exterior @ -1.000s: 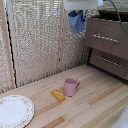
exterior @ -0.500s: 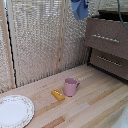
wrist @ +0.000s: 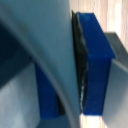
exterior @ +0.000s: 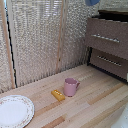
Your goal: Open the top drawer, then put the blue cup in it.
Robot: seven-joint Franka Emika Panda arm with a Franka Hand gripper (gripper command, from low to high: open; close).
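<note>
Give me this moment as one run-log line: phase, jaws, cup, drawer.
phase: carry | jaws: shut on blue cup | blue cup: lifted near top edge of exterior view, above cabinet | top drawer: pulled out | pink mug: on table

the wrist view shows the robot's tool (wrist: 75, 70) from very close, and it is blurry. one finger (wrist: 97, 70) is a bright blue block with flat sides and square corners. a thin black strip, like a rubber pad, runs down its inner face. a second blue part shows on the other side. smooth pale grey curved parts sit around the blue. no screws, cables or markings can be made out.
</note>
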